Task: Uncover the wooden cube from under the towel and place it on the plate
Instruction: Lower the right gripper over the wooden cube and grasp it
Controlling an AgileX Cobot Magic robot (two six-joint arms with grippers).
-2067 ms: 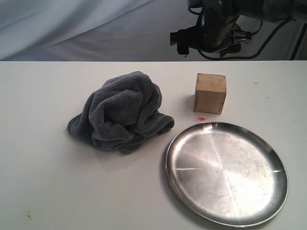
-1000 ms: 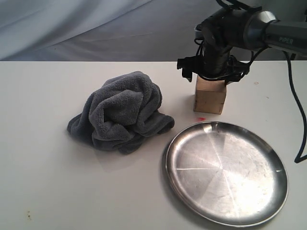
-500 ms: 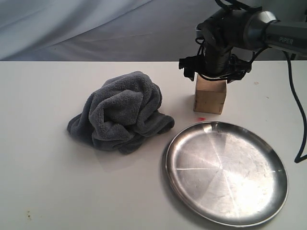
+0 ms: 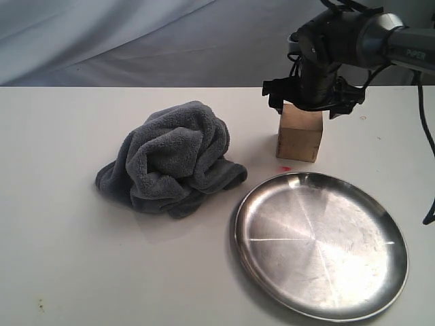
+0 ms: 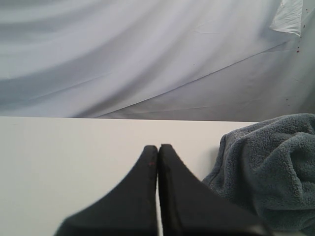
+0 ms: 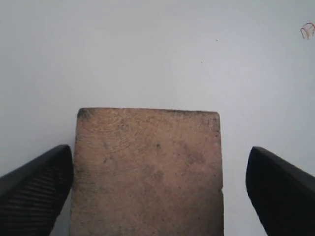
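The wooden cube [image 4: 299, 141] stands uncovered on the white table, behind the silver plate [image 4: 321, 244]. The dark grey towel [image 4: 173, 159] lies crumpled to the cube's left. My right gripper [image 4: 309, 102] hangs right over the cube's top. In the right wrist view it is open [image 6: 158, 152], one finger [image 6: 39, 187] close against one side of the cube [image 6: 147, 172] and the other standing off with a gap. My left gripper [image 5: 158, 147] is shut on nothing, well above the table beside the towel [image 5: 270, 162]; it is out of the exterior view.
A small red mark [image 4: 284, 168] sits on the table between the cube and the plate. The right arm's black cable [image 4: 425, 136] hangs down at the far right. A grey cloth backdrop [image 4: 102, 34] rises behind the table's far edge.
The right arm has come down from above and behind onto the cube's top, then edged slightly to the right. The cube has shifted slightly to the right; towel and plate have not moved.
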